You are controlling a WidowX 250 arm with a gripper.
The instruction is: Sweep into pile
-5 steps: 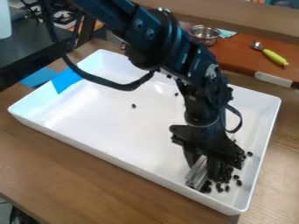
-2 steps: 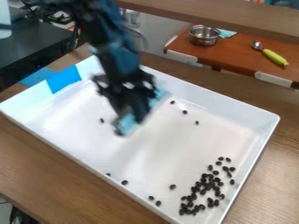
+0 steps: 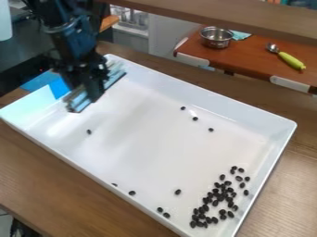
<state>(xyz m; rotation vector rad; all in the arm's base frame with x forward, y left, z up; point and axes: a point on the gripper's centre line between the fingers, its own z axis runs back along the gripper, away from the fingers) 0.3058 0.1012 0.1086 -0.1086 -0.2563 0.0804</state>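
at the tray's [image 3: 235, 113] far left end, the gripper [image 3: 93, 92] is closed on a bar [image 3: 75, 104], held broadside, probably so its long edge can push many beans at once from behind the strays. one bean [image 3: 89, 132] lies nearby; others dot the middle and the front wall, where a wide edge may miss them. rightmost, the loose pile [image 3: 217, 199] sits in the near corner, whose walls should hem it in.

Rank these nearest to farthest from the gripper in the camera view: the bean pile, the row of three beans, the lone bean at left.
1. Lone bean, left side.
2. Row of three beans, upper middle.
3. Bean pile, lower right.
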